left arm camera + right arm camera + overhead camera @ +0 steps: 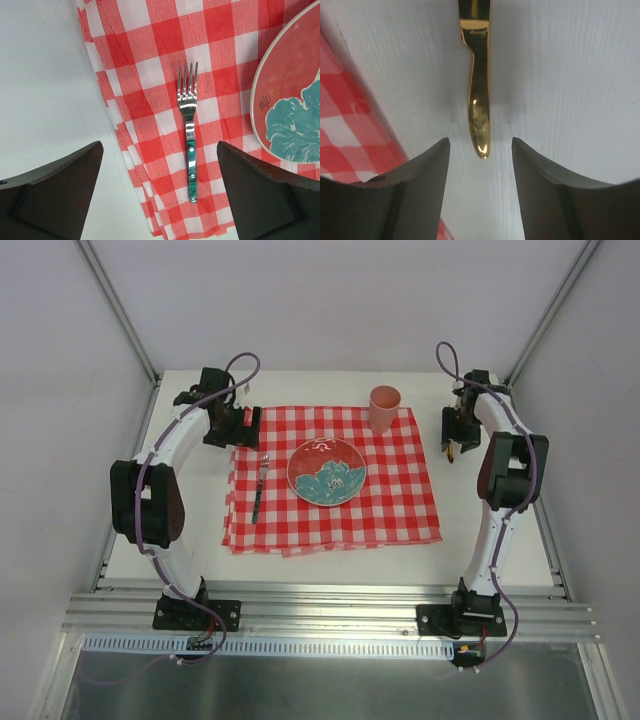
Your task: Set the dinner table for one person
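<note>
1. The desk (330, 570), a wide white top with grey rails, carries a red-and-white checked cloth (400, 510) in its middle. On the cloth lie a red plate (327, 471) with a teal flower, a fork (260, 488) just left of it, and a pink cup (384, 408) to the plate's far right.
2. A gold cutlery piece (479, 100) lies on bare desk just right of the cloth, well apart from the plate. The start of a blade shows above its handle, so I can tell it is a knife.
3. The right fingers (395, 200) stand apart, one on each side of the handle's end, with a gap on both sides. Nothing is clamped.
4. The left fingers (55, 190) are spread wide above the fork and hold nothing.
5. By my reading, the gold piece is not yet in its place beside the plate.
6. Closing here would catch only the slim, glossy tip of the handle, so the piece may pivot or slip out when lifted.
7. If it is carried low toward the plate, it could catch the cloth's edge and ruck it, or knock the cup over.
</note>
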Robot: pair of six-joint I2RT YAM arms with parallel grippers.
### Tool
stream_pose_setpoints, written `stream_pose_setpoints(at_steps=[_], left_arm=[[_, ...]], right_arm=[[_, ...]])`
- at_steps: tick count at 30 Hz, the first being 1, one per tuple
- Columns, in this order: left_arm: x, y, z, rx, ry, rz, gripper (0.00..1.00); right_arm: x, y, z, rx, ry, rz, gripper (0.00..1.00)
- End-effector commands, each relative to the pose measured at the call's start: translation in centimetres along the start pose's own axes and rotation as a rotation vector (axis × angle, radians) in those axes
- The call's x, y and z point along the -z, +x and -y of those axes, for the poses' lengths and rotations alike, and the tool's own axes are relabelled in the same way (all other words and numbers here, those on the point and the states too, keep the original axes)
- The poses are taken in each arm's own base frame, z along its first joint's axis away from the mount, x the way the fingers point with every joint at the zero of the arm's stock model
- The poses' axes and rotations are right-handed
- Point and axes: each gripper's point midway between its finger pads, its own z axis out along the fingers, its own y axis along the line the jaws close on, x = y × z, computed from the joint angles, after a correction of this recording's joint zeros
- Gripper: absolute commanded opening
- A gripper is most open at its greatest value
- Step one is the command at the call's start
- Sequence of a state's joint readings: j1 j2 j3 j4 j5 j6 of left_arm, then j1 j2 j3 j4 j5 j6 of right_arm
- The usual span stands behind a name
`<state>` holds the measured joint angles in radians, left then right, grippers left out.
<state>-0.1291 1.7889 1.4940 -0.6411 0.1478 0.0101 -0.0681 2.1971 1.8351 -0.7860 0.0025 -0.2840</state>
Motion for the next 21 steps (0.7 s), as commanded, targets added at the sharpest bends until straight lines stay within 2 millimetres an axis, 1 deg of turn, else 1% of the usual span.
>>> stream_pose_setpoints(at_steps=[1,3,4,6,7,9,10,11,13,15,18,20,21], left_arm=[[1.8,0.0,0.1,-0.003,0.001,0.025,0.99],[1.8,0.1,0.0,0.002,0.001,0.024,0.99],[1.8,0.2,0.0,0.003,0.003,0.021,0.99],[1.7,0.2,0.0,0.004,0.001,0.021,0.99],[1.7,0.1,-0.1,0.003,0.001,0.021,0.99],[1.5,0.1,0.0,0.006,0.006,0.018,0.99],[1.5,0.2,0.0,0.007,0.004,0.015,0.99],[1.5,0.1,0.0,0.008,0.006,0.018,0.99],[1.3,0.1,0.0,0.009,0.009,0.013,0.99],[1.3,0.0,0.1,0.010,0.010,0.015,0.99],[1.3,-0.4,0.1,0.009,0.012,0.021,0.99],[1.1,-0.4,0.1,0.009,0.010,0.018,0.99],[1.1,-0.5,0.1,0.009,0.012,0.018,0.99]], right_arm=[[0.3,-2.7,0.1,0.020,0.025,0.068,0.55],[0.1,-3.3,0.1,0.013,0.035,0.080,0.55],[-0.5,-3.3,0.0,0.014,0.038,0.074,0.55],[-0.6,-3.8,0.1,0.017,0.041,0.082,0.55],[-1.0,-3.8,0.0,0.019,0.044,0.079,0.55],[-1.4,-4.1,0.1,0.021,0.049,0.082,0.55],[-1.2,-4.6,0.0,0.021,0.048,0.094,0.55],[-1.6,-4.6,-0.1,0.024,0.048,0.088,0.55],[-1.8,-4.7,-0.2,0.022,0.045,0.088,0.55],[-1.9,-4.5,-0.4,0.023,0.039,0.081,0.52],[-1.8,-3.6,-0.5,0.021,0.031,0.056,0.49],[-2.0,-2.5,-0.5,0.020,0.028,0.029,0.49],[-1.7,-2.2,-0.6,0.020,0.024,0.027,0.48]])
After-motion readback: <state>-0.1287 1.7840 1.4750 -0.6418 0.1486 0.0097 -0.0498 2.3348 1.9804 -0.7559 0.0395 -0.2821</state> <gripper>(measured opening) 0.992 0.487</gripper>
